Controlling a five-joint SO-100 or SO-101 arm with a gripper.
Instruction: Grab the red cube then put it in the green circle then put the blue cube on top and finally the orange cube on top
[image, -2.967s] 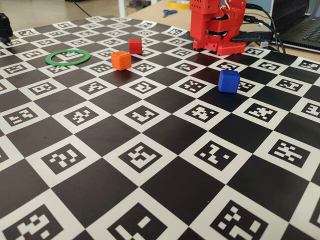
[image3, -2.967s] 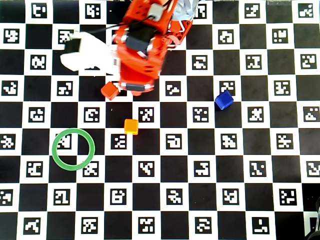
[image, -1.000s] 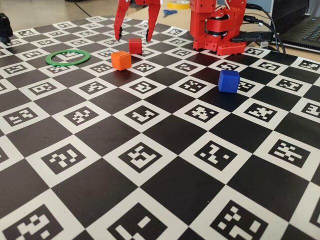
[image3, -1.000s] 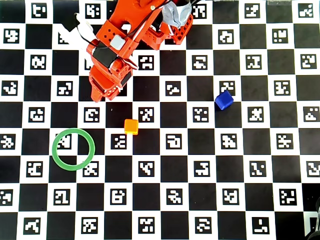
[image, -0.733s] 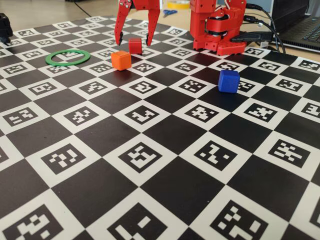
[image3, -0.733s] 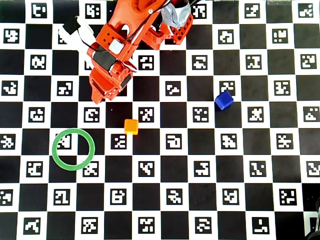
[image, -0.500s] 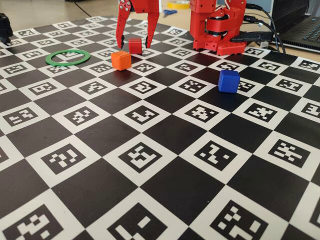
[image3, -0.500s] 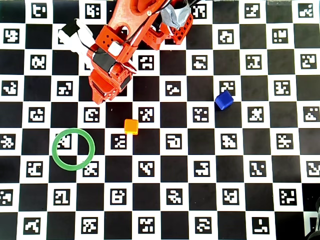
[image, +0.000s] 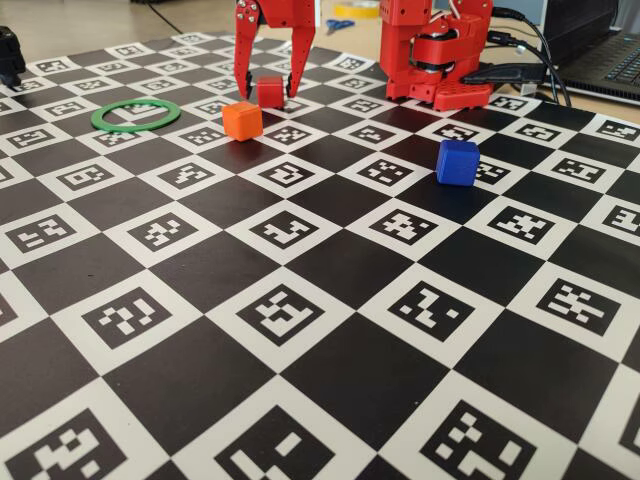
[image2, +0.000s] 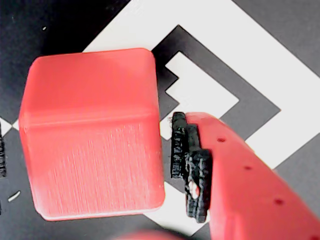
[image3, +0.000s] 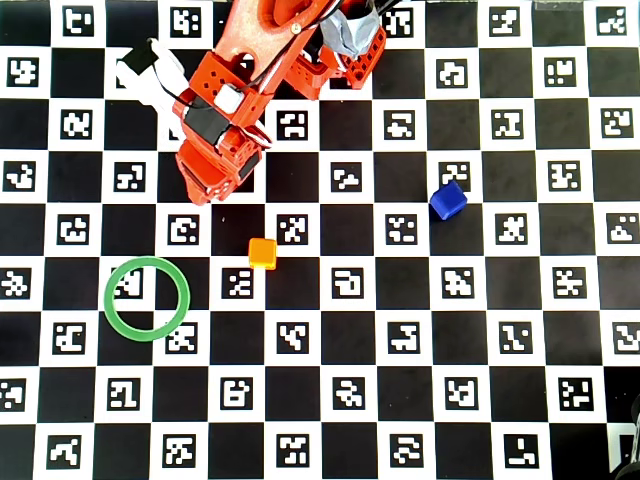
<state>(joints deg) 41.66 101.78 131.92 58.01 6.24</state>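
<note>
The red cube (image: 270, 91) rests on the checkered mat (image: 330, 260) at the back, between the two fingers of my gripper (image: 268, 95). In the wrist view the red cube (image2: 92, 130) fills the gap, with a narrow slit left between it and the black-padded right finger (image2: 192, 165), so my gripper (image2: 90, 155) is open. From overhead the gripper (image3: 210, 180) hides that cube. The orange cube (image: 242, 120) sits just in front, the green circle (image: 96, 118) lies to the left, and the blue cube (image: 457, 162) is off to the right.
The red arm base (image: 435, 50) stands at the back right with cables and a laptop behind it. In the overhead view the orange cube (image3: 263, 252) lies below the gripper and to the right of the green circle (image3: 105, 298); the blue cube (image3: 448, 200) is far right.
The arm swung out from its folded pose to the red cube. Over the last second the open gripper came down, its fingers now straddling the cube. The cubes and ring have not moved.
</note>
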